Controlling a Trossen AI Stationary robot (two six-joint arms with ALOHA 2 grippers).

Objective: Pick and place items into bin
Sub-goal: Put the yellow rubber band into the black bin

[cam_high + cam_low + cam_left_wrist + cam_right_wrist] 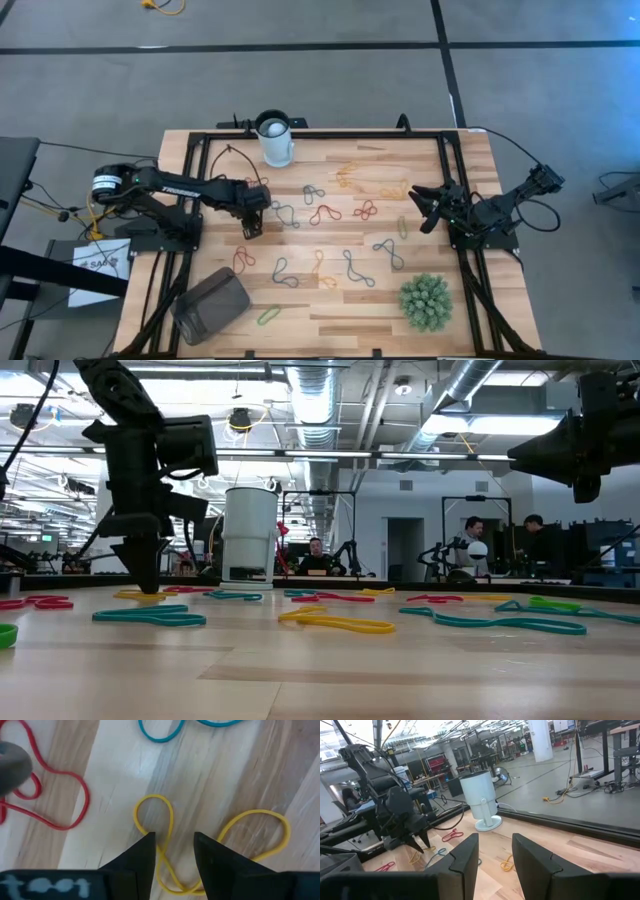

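Observation:
Several thin looped bands [325, 212] in red, orange, yellow, green, blue and grey lie flat across the middle of the wooden table. My left gripper [250, 228] points straight down, low over the table. It is open, and its fingers [145, 852] stand on either side of the crossing of a yellow band [153, 796] twisted into a figure eight. The low view shows that band [140, 596] lying flat under the gripper [143, 585]. The brownish-grey bin [210, 305] sits at the near left corner. My right gripper [428, 208] waits open, raised over the table's right side. My left gripper comes from above, pointing down, with one finger on each side of the yellow band's crossing [162, 854]. The band lies flat on the table. Whether a fingertip touches it, I cannot tell.
A white cylindrical cup [275, 140] stands at the far edge, left of centre. A spiky green plant ball [425, 300] sits near the near right corner. A red band [85, 800] and a blue band [160, 739] lie close to the yellow one. People show in the room behind.

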